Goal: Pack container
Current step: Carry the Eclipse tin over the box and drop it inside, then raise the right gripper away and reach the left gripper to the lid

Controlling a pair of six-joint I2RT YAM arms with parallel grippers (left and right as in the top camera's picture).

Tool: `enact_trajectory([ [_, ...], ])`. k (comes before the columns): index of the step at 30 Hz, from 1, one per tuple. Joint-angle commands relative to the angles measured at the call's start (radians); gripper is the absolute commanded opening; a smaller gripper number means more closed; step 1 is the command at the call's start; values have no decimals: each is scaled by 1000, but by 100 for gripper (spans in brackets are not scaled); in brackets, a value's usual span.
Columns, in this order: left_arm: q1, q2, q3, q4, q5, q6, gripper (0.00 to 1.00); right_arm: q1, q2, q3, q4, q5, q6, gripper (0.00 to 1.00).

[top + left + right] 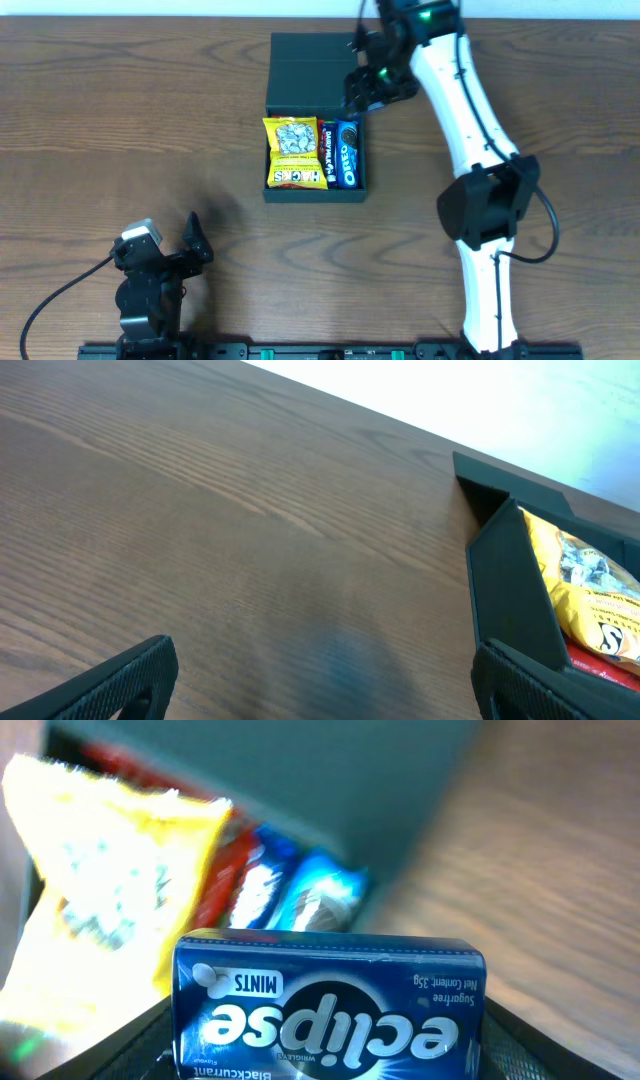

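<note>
Right gripper point(358, 90), clamped on a blue mint tin point(330, 1005), hovers over the far-right corner of the container point(315, 195) at mid-table, where crowded snacks point(296, 152) could leave the tin perched and sliding out; left gripper point(168, 245) idles near left, jaws spread wide.

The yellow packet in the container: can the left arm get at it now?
Probably yes. The container is open, the yellow packet lies uncovered on the side facing the left end effector, with only table between. The right end effector, holding a mints tin, is at the far corner.
</note>
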Motion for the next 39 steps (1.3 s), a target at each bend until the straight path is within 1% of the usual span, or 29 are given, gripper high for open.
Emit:
enact_trajectory([
  [1, -4, -6, -21, -7, -18, -8, 95, 41, -14, 16, -47, -16, -122, 56],
  [4, -4, -6, -21, -7, -18, -8, 95, 59, -14, 16, -87, -17, -205, 56],
  [8, -4, -6, -21, -7, -18, -8, 95, 63, -14, 12, -127, -54, -395, 56],
  [10, -4, -6, -21, -7, -18, -8, 95, 63, -14, 6, -134, -53, -464, 56],
  [14, -4, -6, -21, -7, -18, -8, 95, 62, -14, 2, -134, -56, -552, 57],
  [17, -4, -6, -21, -7, -18, -8, 95, 63, -14, -8, -134, -99, -608, 57],
  [18, -4, -6, -21, -7, -18, -8, 95, 63, -14, -13, -132, -98, -616, 59],
  [20, -4, -6, -21, -7, -18, -8, 95, 62, -14, -29, -114, -98, -614, 81],
  [21, -4, -6, -21, -7, -18, -8, 95, 62, -14, -36, -109, -98, -614, 88],
  [22, -4, -6, -21, -7, -18, -8, 95, 62, -14, -40, -107, -98, -614, 91],
  [23, -4, -6, -21, -7, -18, -8, 95, 62, -14, -41, -103, -98, -605, 97],
  [28, -4, -6, -21, -7, -18, -8, 95, 61, -14, -40, -30, -89, -528, 99],
  [31, -4, -6, -21, -7, -18, -8, 95, 51, -14, -40, 79, -43, -415, 99],
  [33, -4, -6, -21, -7, -18, -8, 95, 34, -14, -40, 185, 4, -302, 98],
  [34, -4, -6, -21, -7, -18, -8, 95, 21, -14, -41, 242, 34, -225, 88],
  [35, -4, -6, -21, -7, -18, -8, 95, 8, -14, -41, 284, 53, -168, 64],
  [37, -4, -6, -21, -7, -20, -7, 95, -31, -13, -42, 369, 86, -53, 6],
  [38, -4, -6, -21, -7, -22, -7, 95, -48, -10, -43, 398, 97, -5, 2],
  [39, -4, -6, -21, 1, -14, -23, 95, -74, -5, -49, 433, 103, 53, 2],
])
